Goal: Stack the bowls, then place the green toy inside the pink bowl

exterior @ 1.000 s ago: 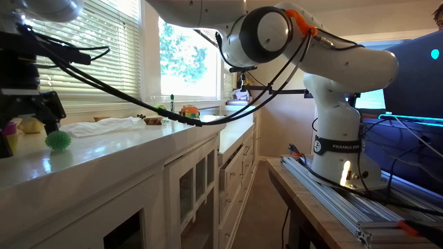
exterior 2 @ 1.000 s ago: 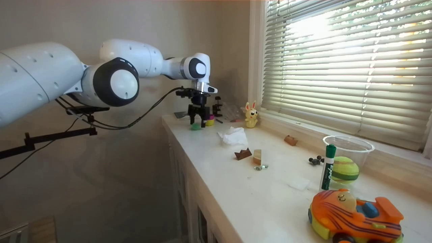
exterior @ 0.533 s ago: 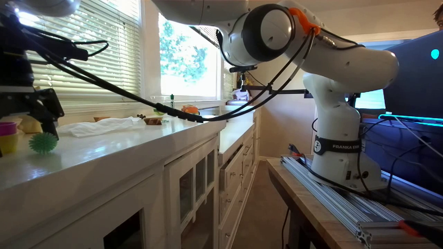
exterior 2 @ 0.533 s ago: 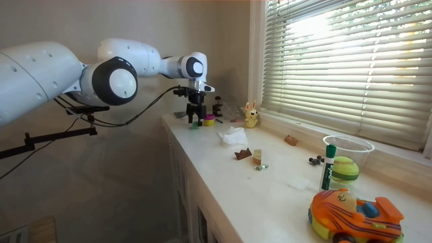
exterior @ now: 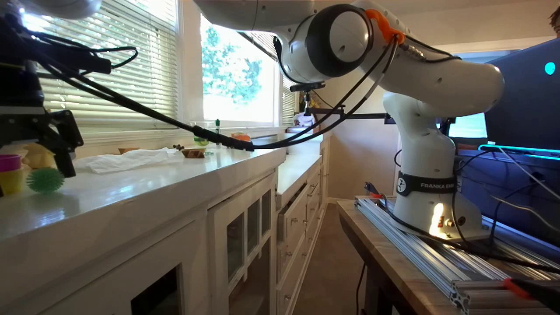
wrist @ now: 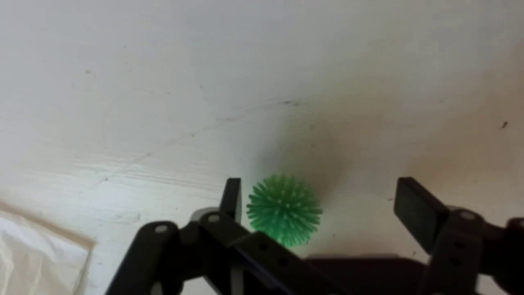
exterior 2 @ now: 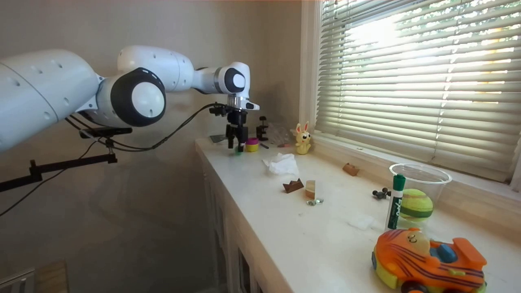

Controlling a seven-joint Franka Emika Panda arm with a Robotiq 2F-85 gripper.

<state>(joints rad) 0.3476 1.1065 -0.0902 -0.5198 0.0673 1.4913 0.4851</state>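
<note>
Gripper (wrist: 320, 198): jaws spread wide, nothing held. Green spiky ball (wrist: 284, 209) sits on the white countertop (wrist: 143, 102), between the jaws in the wrist view but off-centre: just beside the finger (wrist: 232, 197) at that view's left, wide gap on the far side. Can't tell if the jaws are low enough to take its middle.

My read: step in hand is picking up the ball. Next: shift sideways to centre it, lower if needed, squeeze, lift straight, carry. Squeezing from here would likely shove or roll it first.

Orientation: round, spines all over, so no long axis and no heading; any grip angle should do.

Next out, near the ball: drop goal, the pink bowl (exterior 2: 252, 141), upright on or nested in the yellow bowl (exterior 2: 252, 148), mouth apparently up; can't see inside. Stacking looks done, ball-in-bowl isn't.

Farther: crumpled white sheet (exterior 2: 281, 164), then the yellow rabbit figure (exterior 2: 303, 139), well apart; neither seems in the way of that short carry.
</note>
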